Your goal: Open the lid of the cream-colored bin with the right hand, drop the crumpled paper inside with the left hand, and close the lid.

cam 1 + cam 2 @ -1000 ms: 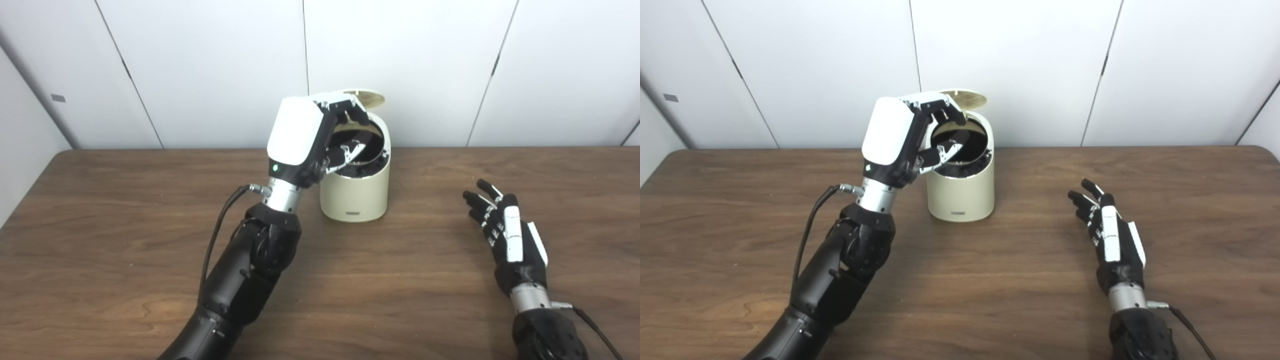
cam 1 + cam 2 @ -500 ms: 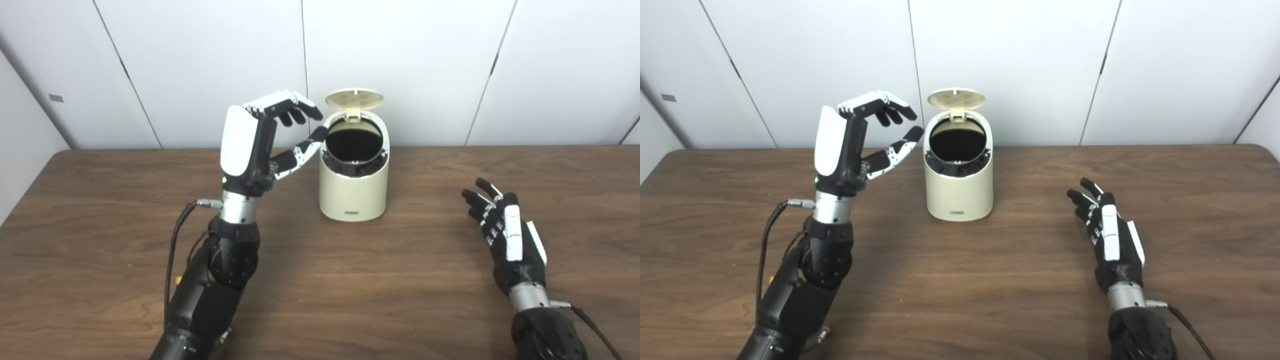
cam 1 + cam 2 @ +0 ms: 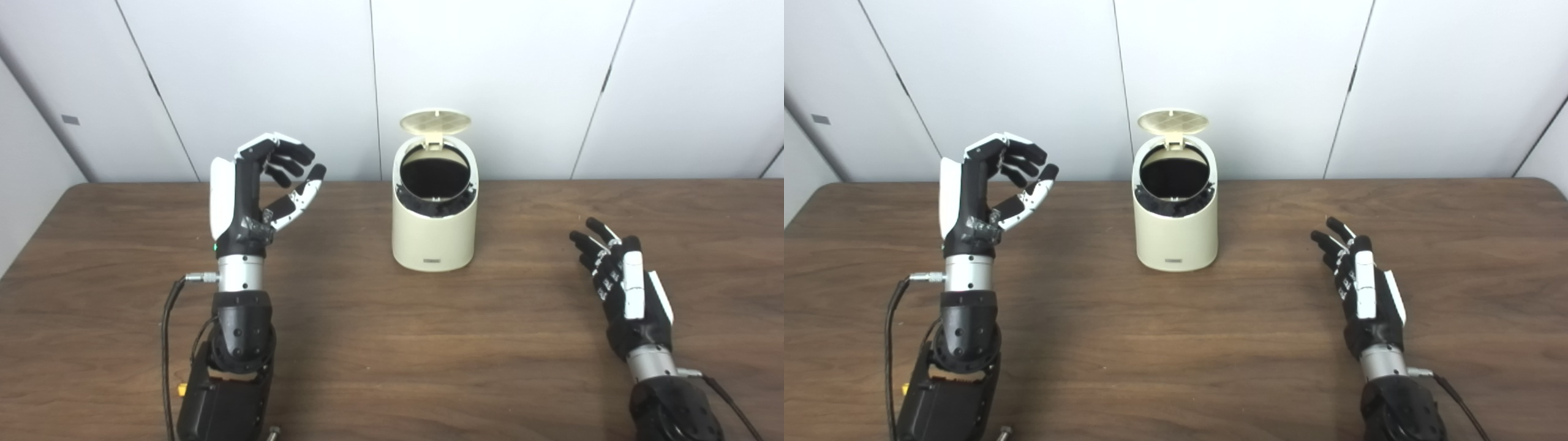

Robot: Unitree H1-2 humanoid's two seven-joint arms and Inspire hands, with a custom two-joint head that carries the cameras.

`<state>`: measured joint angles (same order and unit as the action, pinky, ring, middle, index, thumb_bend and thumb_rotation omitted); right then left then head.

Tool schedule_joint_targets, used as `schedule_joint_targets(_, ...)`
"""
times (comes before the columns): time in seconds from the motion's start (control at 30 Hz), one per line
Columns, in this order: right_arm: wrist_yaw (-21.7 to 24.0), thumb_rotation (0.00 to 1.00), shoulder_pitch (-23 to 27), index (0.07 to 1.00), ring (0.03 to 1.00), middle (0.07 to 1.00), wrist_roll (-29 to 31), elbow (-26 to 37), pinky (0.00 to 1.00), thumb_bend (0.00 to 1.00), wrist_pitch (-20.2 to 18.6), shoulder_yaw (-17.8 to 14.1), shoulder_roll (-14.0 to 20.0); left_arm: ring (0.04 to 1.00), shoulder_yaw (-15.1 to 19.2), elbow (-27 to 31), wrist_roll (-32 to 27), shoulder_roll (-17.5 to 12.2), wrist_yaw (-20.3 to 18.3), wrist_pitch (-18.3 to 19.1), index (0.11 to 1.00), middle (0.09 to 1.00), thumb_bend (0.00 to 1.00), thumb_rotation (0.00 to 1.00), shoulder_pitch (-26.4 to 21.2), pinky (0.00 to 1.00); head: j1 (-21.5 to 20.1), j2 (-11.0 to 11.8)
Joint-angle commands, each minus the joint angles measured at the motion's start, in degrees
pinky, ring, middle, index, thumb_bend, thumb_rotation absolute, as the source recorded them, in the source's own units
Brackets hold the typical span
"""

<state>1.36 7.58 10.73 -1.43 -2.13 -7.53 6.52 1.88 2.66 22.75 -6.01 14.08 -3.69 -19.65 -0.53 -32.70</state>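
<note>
We see the lid [image 3: 435,120] up on the bin [image 3: 434,236], frame center; no paper visible. Left hand [image 3: 260,184], mid-left, empty w/ fingers apart; right hand [image 3: 625,288], lower right, flat, released. Closing the lid is left.

No readable txt. Only a small dark mark low on front of the cream bin [image 3: 433,226], center of frame, too blurred to make out; nothing else w/ lettering.

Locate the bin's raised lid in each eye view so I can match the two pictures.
Left eye view: the lid stands open just right of centre, near the top, against the wall.
Right eye view: the lid sits almost at centre, same height.
Shared landmark: the cream bin directly below it.
</note>
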Motion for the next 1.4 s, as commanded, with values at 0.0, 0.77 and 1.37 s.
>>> schedule_joint_targets(0.0, 0.49, 1.0, 1.51, 0.857, 0.899, 0.802, 0.25, 1.6, 0.93, 0.62, 0.98, -0.36, 0.49, 0.454, 0.88, 1.87, -2.36, -0.68, -1.49, 1.13, 0.487, 0.517, 0.47, 0.0, -1.84, 0.33, 0.03, -0.15)
schedule_joint_targets(0.77, 1.15, 1.0, 2.11, 0.868, 0.966, 0.922, 0.71, -0.74, 0.95, 0.58, 3.76, -0.99, 0.66, 1.0, 8.36, 0.94, -32.91, -4.22, -19.88, 7.93, 1.0, 1.0, 0.53, 0.87, 4.47, 1.0, 0.38, -1.0)
schedule_joint_targets(1.37, 2.12, 1.0, 2.13, 0.971, 1.0, 0.987, 0.57, -1.17, 1.0, 0.61, 5.89, -1.44, 1.79, 1.0, 7.15, -0.75, -31.81, -1.97, -19.14, 3.45, 1.0, 1.0, 0.43, 0.98, 9.23, 1.0, 0.09, -1.59)
